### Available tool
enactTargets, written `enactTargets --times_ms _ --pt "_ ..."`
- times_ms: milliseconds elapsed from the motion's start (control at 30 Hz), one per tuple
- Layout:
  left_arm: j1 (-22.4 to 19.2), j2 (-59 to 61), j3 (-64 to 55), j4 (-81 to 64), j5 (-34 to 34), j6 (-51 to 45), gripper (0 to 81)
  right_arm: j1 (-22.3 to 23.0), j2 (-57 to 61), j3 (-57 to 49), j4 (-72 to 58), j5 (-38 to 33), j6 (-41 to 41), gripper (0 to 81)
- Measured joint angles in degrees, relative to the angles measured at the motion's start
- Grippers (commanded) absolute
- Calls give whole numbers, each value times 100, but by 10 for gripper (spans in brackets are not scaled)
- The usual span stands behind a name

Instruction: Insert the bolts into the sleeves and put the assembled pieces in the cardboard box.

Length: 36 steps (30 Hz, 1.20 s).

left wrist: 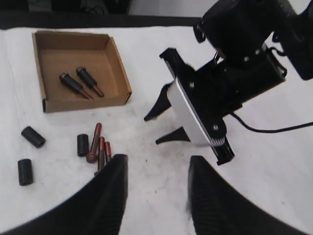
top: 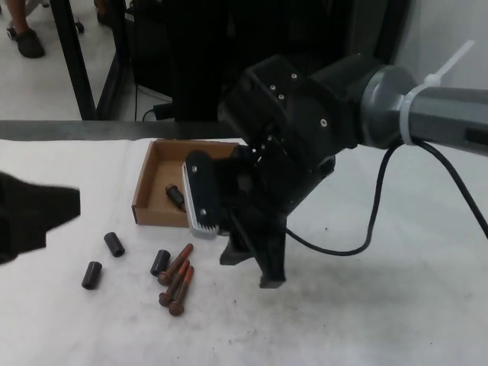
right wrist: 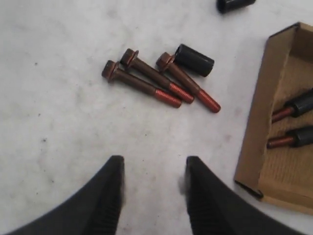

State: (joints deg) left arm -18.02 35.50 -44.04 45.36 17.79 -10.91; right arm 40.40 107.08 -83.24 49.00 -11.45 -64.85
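— Where do we find the two arms?

— In the high view the black right gripper (top: 248, 272) hangs at centre frame over the white cloth-covered worktop (top: 381, 320), its fingers apart and holding nothing. We make out the left gripper (left wrist: 156, 190) as a dark shape at the left edge of that view. Its fingers are also spread and empty.

— And the parts?

— Three copper-coloured metal bolts (right wrist: 159, 76) with flanged heads lie side by side on the worktop, lower left of centre in the high view. One short black cylindrical sleeve (right wrist: 194, 59) lies just beside a bolt head. Two more such sleeves (top: 114, 244) lie farther left, apart from each other. The shallow brown cardboard box (left wrist: 83, 103) stands open above them, upper left of centre. Inside it we count two assembled pieces (left wrist: 73, 84), each a bolt seated in a black sleeve, lying close together.
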Motion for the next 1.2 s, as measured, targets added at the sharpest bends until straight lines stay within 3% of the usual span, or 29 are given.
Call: enactTargets --times_ms 333,700,1200 --pt "0 0 0 -683 -295 316 382 268 109 -5 -174 8 -2163 384" --pt "0 0 0 -772 -423 361 382 372 544 -5 -937 8 -2888 384" --pt "0 0 0 -772 -445 361 382 724 869 -5 -956 -45 -3377 384"
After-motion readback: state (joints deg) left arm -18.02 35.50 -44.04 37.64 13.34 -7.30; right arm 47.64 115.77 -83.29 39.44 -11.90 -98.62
